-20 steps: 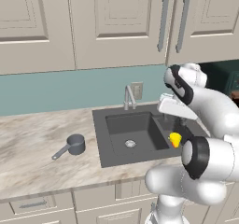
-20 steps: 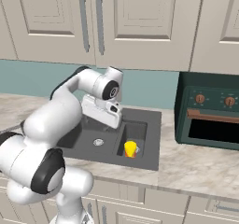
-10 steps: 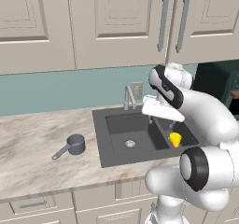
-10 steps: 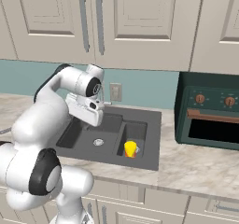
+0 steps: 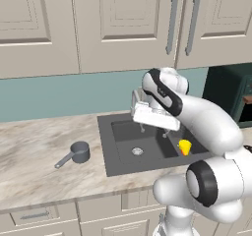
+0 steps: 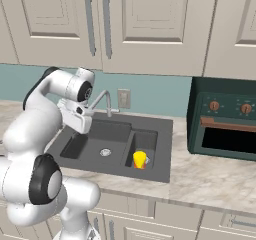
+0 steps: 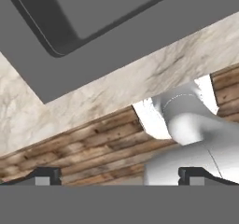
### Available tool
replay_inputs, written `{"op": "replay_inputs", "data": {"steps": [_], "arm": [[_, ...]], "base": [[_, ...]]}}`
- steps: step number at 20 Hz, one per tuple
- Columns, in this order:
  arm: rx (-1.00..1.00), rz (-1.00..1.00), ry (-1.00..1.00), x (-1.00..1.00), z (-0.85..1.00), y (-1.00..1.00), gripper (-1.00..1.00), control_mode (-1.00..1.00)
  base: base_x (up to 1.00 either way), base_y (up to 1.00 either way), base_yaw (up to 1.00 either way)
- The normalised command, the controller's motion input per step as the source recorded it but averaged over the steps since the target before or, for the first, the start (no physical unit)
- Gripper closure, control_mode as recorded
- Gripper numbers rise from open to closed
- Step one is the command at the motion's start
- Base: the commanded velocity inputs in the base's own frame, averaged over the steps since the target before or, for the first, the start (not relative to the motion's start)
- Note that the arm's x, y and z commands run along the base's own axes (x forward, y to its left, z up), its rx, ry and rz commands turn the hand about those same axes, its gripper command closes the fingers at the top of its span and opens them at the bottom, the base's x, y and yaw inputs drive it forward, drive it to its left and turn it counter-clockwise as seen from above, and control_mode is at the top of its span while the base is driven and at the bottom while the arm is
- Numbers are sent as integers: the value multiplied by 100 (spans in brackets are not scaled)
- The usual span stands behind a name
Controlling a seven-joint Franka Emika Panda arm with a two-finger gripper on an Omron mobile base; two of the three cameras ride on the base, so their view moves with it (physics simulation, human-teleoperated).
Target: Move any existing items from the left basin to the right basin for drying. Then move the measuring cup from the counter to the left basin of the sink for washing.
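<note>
One yellow cup (image 5: 185, 146) with red base, upright in narrow right basin (image 6: 145, 145). One measuring cup (image 5: 79, 152) on surface (image 5: 34, 156), left of sink (image 5: 110, 156); long handle points toward front-left edge. Wide left basin (image 5: 129, 134) with one drain. Hand (image 5: 153, 131) hovers above left basin, fingers spread, holding nothing.

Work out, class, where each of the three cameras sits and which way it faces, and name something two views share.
Left base view: behind the arm's left, looking down at the sink; arm rises lower right.
Right base view: behind its right, same sink; arm lower left.
Hand view: on the hand, looking along the fingers at the counter edge and floor.
Shared: the yellow cup in the right basin.
</note>
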Motion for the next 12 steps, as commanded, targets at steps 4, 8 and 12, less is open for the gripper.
{"op": "replay_inputs", "data": {"steps": [4,8,12], "arm": [[-7,-13,3,0,0,46,-100,-100],[-6,-15,0,-3,0,39,-100,-100],[-5,-16,0,-13,0,35,-100,-100]], "base": [[0,0,0],[0,0,0],[0,0,0]]}}
